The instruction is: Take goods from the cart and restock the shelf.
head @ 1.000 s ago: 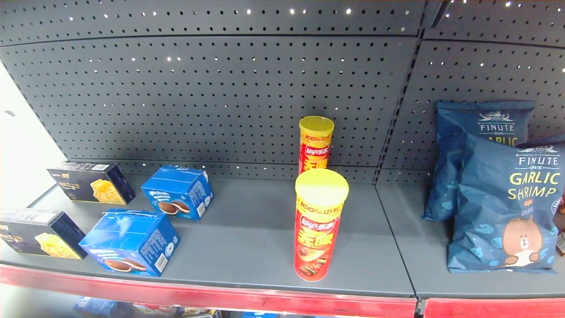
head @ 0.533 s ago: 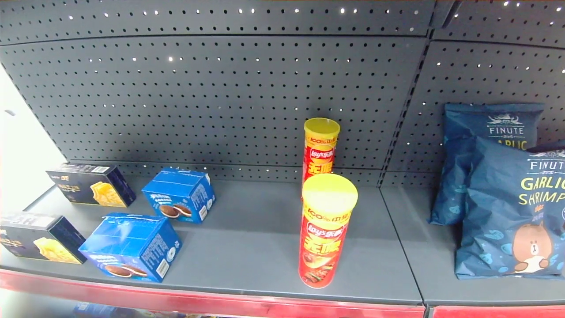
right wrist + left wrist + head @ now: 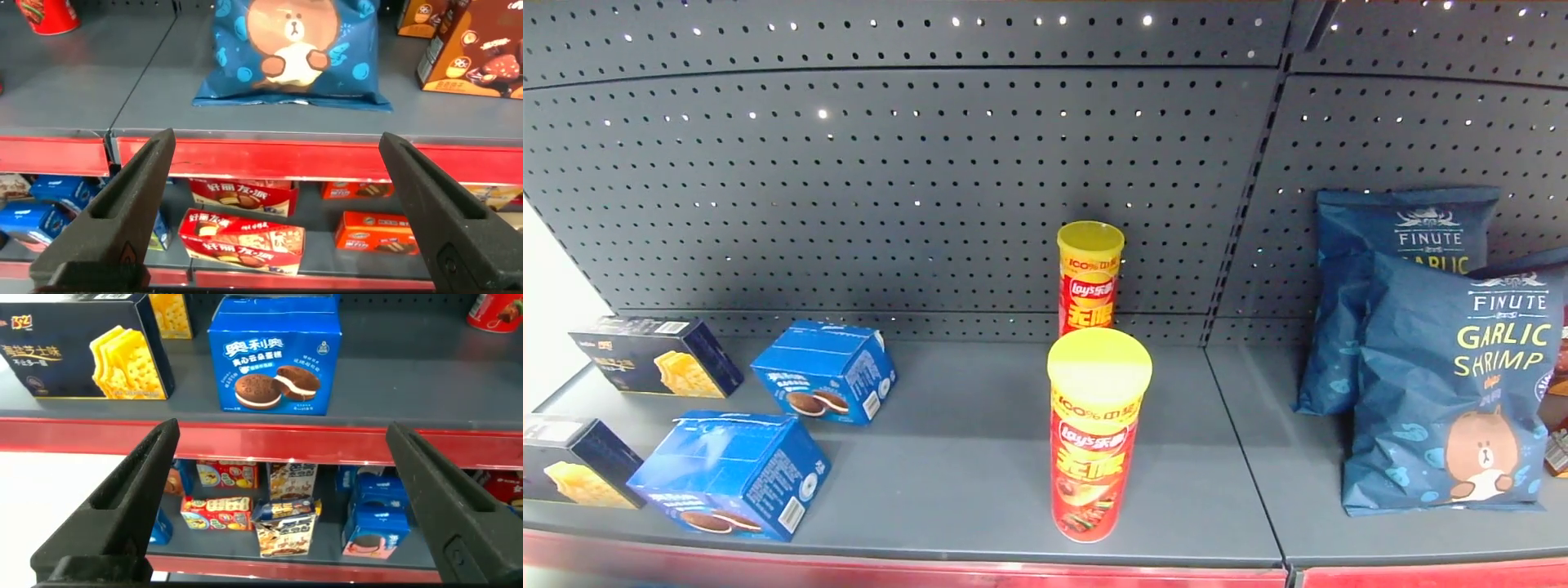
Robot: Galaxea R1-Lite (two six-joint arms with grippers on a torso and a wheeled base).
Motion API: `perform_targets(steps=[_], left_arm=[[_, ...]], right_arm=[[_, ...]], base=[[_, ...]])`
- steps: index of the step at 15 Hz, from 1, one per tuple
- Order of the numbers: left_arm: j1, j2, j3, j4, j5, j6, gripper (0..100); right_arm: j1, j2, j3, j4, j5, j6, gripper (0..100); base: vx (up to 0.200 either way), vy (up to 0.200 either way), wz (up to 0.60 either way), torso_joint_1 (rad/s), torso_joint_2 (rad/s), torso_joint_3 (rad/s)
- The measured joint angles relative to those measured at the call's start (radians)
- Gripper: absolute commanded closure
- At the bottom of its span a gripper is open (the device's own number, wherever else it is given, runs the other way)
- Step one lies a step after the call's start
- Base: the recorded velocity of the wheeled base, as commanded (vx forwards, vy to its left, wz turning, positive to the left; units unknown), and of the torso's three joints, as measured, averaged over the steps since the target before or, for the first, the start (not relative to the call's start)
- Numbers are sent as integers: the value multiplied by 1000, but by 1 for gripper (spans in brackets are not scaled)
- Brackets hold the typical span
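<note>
Left gripper [image 3: 282, 433] open, fingers spread wide with nothing between them, level with the red front edge [image 3: 270, 433] of the shelf [image 3: 980, 457]; right gripper [image 3: 278, 140] likewise open and holding nothing, farther right along that edge. Since half a second ago the whole head view has slid left and slightly down, which is camera motion; the goods keep their arrangement. Two chip cans stand upright mid-shelf, the front chip can [image 3: 1094, 433] near the edge and directly ahead of the rear chip can [image 3: 1088, 278], which stands by the pegboard [image 3: 890, 180]. On the left are two blue cookie boxes [image 3: 731, 474] and two dark cracker boxes [image 3: 658, 367], each pair one behind the other. On the right are two blue garlic shrimp bags [image 3: 1445, 392], the front one overlapping the rear. Beyond the left gripper stands the nearer cookie box; beyond the right gripper lies the front bag, brown boxes [image 3: 478, 45] beside it. The red edge runs between each gripper and these goods, and a stocked lower shelf [image 3: 278, 527] sits beneath.
</note>
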Motion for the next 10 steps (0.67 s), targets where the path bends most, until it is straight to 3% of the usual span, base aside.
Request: perform_targets(steps=[2, 10], left_arm=[[0, 0, 0, 0, 0, 0, 0], [0, 0, 0, 0, 1, -1, 0]], right_arm=[[-1, 0, 0, 0, 0, 0, 0], [0, 0, 0, 0, 0, 1, 0]], base=[[0, 200, 0, 2, 2, 0], [0, 0, 0, 0, 0, 0]])
